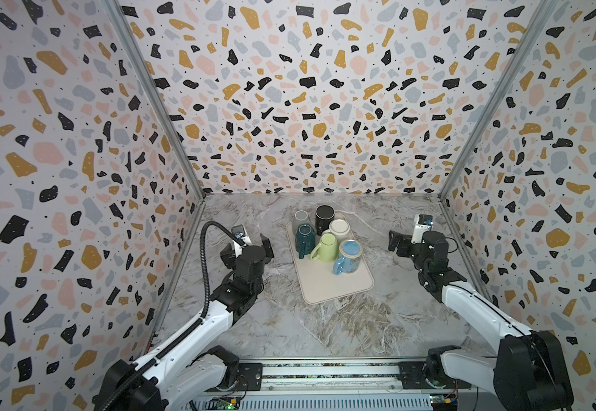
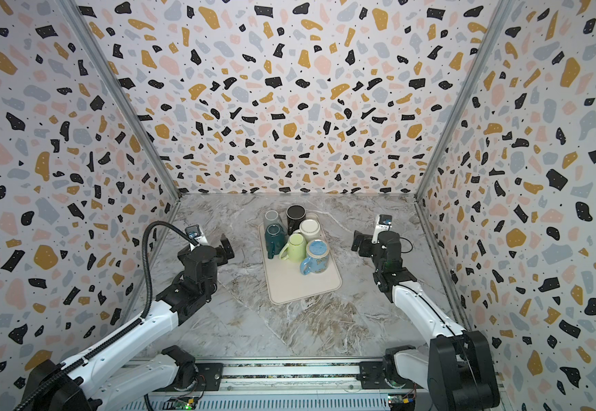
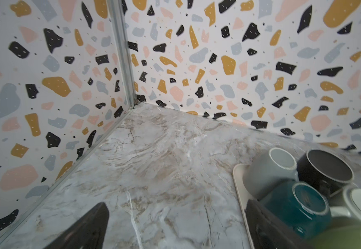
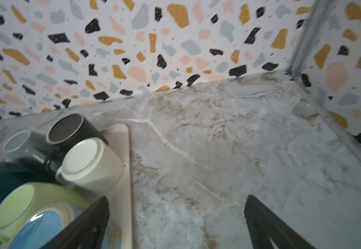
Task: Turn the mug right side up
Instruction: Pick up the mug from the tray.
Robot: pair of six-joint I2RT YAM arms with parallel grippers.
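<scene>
Six mugs [image 1: 326, 245] sit upside down, bunched at the far end of a tray [image 1: 339, 288]. Left gripper [image 3: 175, 224] and right gripper [image 4: 175, 224] flank them, one each side, both wide open, empty, near but not touching.

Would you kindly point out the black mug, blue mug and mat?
black mug [image 1: 325, 212], in a top view, top face
blue mug [image 1: 350, 248], in a top view, top face
mat [image 1: 332, 288], in a top view, bare end

Mugs [image 1: 328, 245] crowd the far half of a tray [image 1: 328, 290] (packed in pairs) on the table [image 1: 325, 331], between the left arm [image 1: 218, 313] and the right arm [image 1: 467, 302].
</scene>
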